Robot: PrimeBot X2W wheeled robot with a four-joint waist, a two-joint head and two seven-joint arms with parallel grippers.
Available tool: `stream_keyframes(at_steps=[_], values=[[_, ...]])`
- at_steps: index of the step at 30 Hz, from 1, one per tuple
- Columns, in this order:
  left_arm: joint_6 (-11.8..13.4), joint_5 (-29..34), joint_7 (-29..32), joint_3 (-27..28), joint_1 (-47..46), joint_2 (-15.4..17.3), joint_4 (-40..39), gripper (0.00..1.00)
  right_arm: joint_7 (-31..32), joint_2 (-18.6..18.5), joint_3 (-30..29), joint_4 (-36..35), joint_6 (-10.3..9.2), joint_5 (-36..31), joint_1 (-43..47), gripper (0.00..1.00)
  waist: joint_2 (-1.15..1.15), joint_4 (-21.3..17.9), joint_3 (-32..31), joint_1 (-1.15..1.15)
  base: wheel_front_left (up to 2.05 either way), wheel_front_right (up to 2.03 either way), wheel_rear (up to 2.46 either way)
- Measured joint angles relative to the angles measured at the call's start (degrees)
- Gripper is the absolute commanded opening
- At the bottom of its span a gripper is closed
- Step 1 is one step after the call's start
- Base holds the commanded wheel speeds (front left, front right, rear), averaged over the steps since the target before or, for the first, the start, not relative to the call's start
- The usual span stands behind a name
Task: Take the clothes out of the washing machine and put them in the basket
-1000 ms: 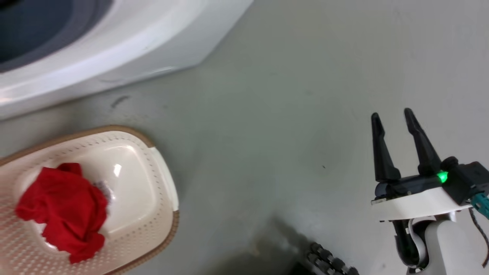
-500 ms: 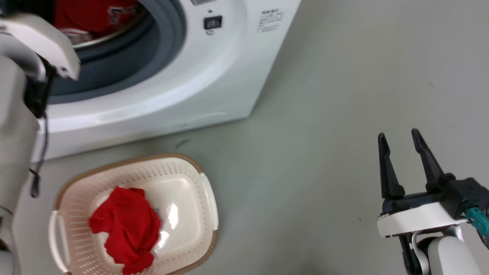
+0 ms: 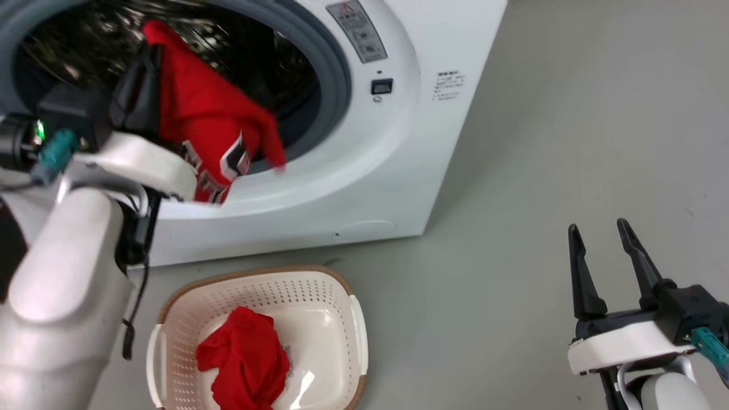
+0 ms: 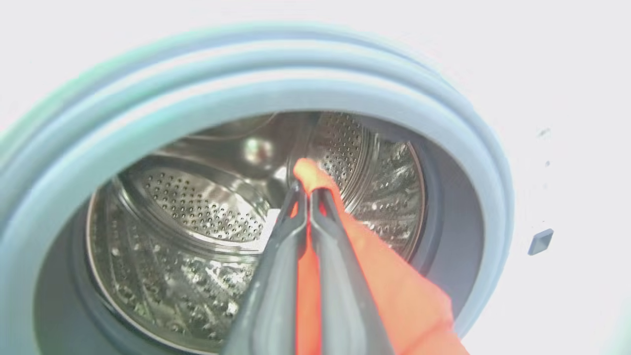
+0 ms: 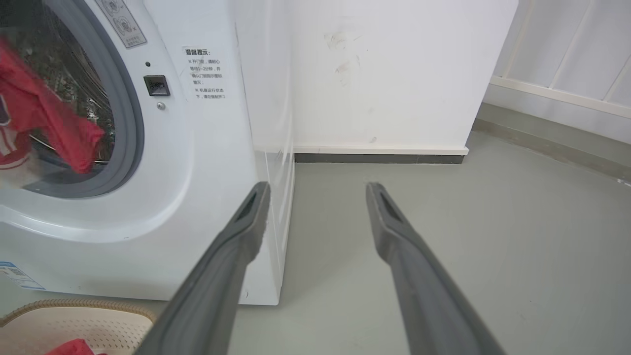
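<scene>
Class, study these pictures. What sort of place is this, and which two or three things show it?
Probably a laundry or utility room: a white front-loading washing machine on a grey floor by a white wall, and a cream laundry basket holding a red garment before it.

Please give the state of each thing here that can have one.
White front-loading washing machine: porthole open.
Cream perforated plastic basket: on floor, holding one garment.
Plain red fabric garment: crumpled in the basket.
Red fabric garment with white striped trim: gripped, hanging out of the porthole.
Left gripper: shut on the trimmed garment.
Right gripper: open, empty.
</scene>
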Motion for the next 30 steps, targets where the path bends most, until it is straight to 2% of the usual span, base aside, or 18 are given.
stream_keyframes(at_steps=[8,10,11,15,21,30], values=[[-0.2,5.8,-0.1,7.2,11.0,-4.0,-15.9,0.00,0.0,0.0,-0.5,0.9,0.00,-0.4,2.0,1.00,0.00,2.8,-4.2,0.00,0.00,0.00,0.00],[-1.1,6.8,-0.1,8.2,13.4,-5.2,-19.2,0.00,0.0,0.0,-0.8,1.0,0.00,-0.4,2.2,1.00,0.00,3.5,-5.0,0.00,0.00,0.00,0.00],[-2.3,7.5,-0.1,9.8,16.9,-6.9,-23.7,0.00,0.0,0.0,-0.9,1.0,0.00,-0.7,2.9,1.00,0.00,4.7,-5.8,0.00,0.00,0.00,0.00],[-4.2,8.1,-0.1,9.8,22.0,-9.1,-27.6,0.00,0.0,0.0,-1.6,1.1,0.00,-0.8,3.1,1.00,0.00,6.0,-6.6,0.00,0.00,0.00,0.00],[-6.3,9.4,-0.1,7.1,28.8,-11.4,-28.5,0.00,0.0,0.0,-2.1,0.9,0.00,-1.0,3.2,1.00,0.00,7.0,-6.0,0.00,0.00,0.00,0.00],[-8.9,11.4,-0.1,2.4,32.5,-12.6,-19.6,0.00,0.0,0.0,-2.5,0.3,0.00,-2.0,2.5,1.00,0.00,7.6,-1.6,0.01,0.00,0.00,0.00]])
